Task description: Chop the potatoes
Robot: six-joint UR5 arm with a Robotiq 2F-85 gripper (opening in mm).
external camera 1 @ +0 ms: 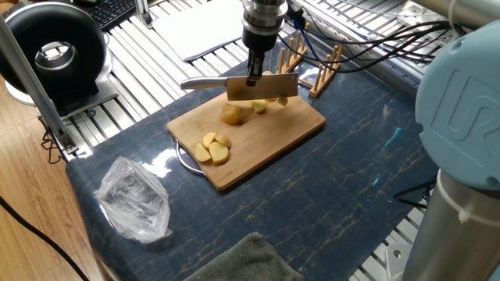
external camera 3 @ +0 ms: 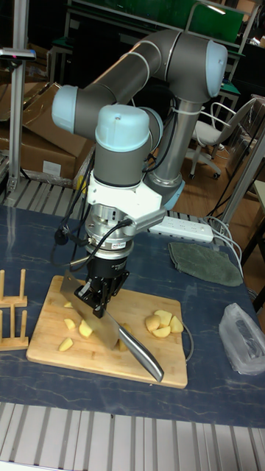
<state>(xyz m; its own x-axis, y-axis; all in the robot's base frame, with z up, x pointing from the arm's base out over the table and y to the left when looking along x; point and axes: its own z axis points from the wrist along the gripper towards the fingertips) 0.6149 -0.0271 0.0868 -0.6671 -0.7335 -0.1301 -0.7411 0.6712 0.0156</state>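
Potatoes (external camera 1: 232,115), unpeeled pieces with pale-yellow cut faces, lie on the bamboo board (external camera 1: 289,129). Above, the tool (external camera 1: 253,78) points down, gripping a steel cleaver (external camera 1: 262,87). Both views show its handle (external camera 3: 140,355).

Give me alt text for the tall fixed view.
A robot arm's gripper holds a cleaver over potato pieces on a bamboo cutting board. More pieces are piled near the board's right end, with a clear plastic bag beyond.

Bright overhead light glares off the glossy table (external camera 1: 344,179); the tall view is dimmer, background dark.
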